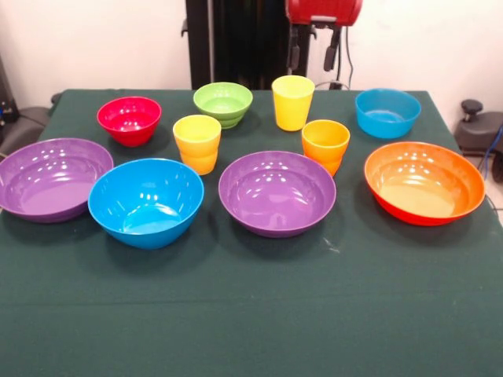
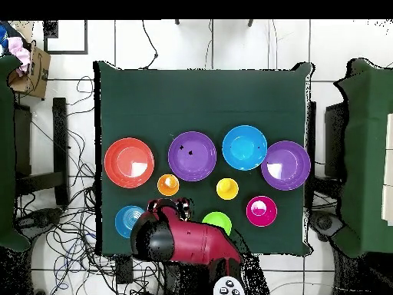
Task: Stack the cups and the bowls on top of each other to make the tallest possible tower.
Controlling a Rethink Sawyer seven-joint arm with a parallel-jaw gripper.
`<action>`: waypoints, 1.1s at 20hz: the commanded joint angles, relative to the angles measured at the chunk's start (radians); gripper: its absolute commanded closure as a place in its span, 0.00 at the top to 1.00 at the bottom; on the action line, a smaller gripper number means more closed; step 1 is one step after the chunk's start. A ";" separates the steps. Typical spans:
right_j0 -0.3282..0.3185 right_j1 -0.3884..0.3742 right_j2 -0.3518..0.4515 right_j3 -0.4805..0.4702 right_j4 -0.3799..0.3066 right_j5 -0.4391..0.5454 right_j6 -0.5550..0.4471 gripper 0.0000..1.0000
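Dark green cloth (image 1: 251, 314) covers the table, matte, slightly creased, with a white wall behind. All items are glossy smooth plastic with light glare, none stacked, no tower built.

Near row in the front view, large round bowls, wide and shallow: purple bowl (image 1: 52, 177) at the left, blue bowl (image 1: 146, 201) just beside it, second purple bowl (image 1: 277, 192) in the middle, orange bowl (image 1: 424, 181) at the right.

Far row, small deeper bowls: red bowl (image 1: 129, 119), light green bowl (image 1: 223, 103) with a ribbed stepped wall, small blue bowl (image 1: 387, 111).

Cups have tapered sides: yellow-orange ridged cup (image 1: 197, 143) between the red bowl and the green one, tall plain yellow cup (image 1: 292, 102), and short orange cup (image 1: 325, 145) near the second purple bowl's rim.

Gripper (image 1: 314, 51) hangs at the top edge under a red housing, two dark fingers well apart with nothing between them, above the yellow cup. In the overhead view the red arm (image 2: 188, 242) covers that cup.
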 commanded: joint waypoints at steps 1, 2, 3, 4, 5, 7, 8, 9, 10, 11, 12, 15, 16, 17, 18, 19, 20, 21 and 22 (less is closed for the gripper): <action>0.011 0.092 0.033 0.022 -0.066 0.028 0.103 1.00; 0.015 0.098 0.030 0.026 -0.067 0.018 0.110 1.00; 0.026 0.108 0.020 0.030 -0.068 0.005 0.120 1.00; 0.028 0.115 0.018 0.034 -0.069 -0.004 0.126 1.00; 0.029 0.126 0.018 0.044 -0.068 -0.022 0.136 1.00; 0.034 0.144 0.020 0.050 -0.065 -0.049 0.150 1.00; 0.036 0.149 0.022 0.052 -0.064 -0.055 0.154 1.00; 0.041 0.158 0.023 0.054 -0.060 -0.067 0.162 1.00; 0.042 0.163 0.026 0.057 -0.058 -0.071 0.165 1.00; 0.045 0.172 0.025 0.062 -0.058 -0.084 0.171 1.00; 0.042 0.179 0.027 0.067 -0.057 -0.087 0.171 1.00; 0.033 0.191 0.028 0.082 -0.058 -0.086 0.168 1.00; 0.031 0.191 0.026 0.086 -0.059 -0.087 0.166 1.00; 0.031 0.195 0.020 0.085 -0.060 -0.089 0.163 1.00; 0.027 0.198 0.021 0.087 -0.061 -0.094 0.163 1.00; 0.027 0.210 0.017 0.082 -0.062 -0.101 0.161 1.00; 0.024 0.220 0.019 0.082 -0.063 -0.112 0.162 1.00; 0.022 0.242 0.017 0.080 -0.064 -0.128 0.165 1.00; 0.019 0.255 0.017 0.079 -0.068 -0.145 0.167 1.00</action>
